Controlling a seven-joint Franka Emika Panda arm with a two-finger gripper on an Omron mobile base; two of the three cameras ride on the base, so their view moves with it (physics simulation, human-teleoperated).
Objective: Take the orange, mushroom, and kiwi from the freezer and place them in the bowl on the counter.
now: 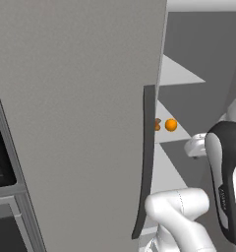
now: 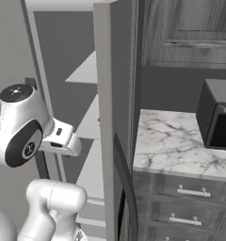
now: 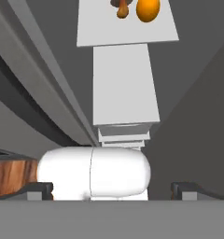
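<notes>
The small bright orange ball (image 3: pixel 148 10) sits on a pale grey freezer shelf (image 3: pixel 128 32), just beside the little tan-brown mushroom (image 3: pixel 122 9). My pincer (image 3: pixel 112 189) is wide open and holds nothing.

The white arm (image 1: pixel 181 216) is rising from the lower right of the left base view, bending at a rounded white link low in the frame and carrying a dark-sided segment up along the right edge. In the right base view it is climbing from the lower left, with a round dark-capped joint sitting at mid-left. The end effector (image 3: pixel 112 189) is showing at the bottom of the hand view, its two dark fingertips (image 3: pixel 39 190) standing far apart near the left and right edges, jaws spread wide and holding nothing.
</notes>
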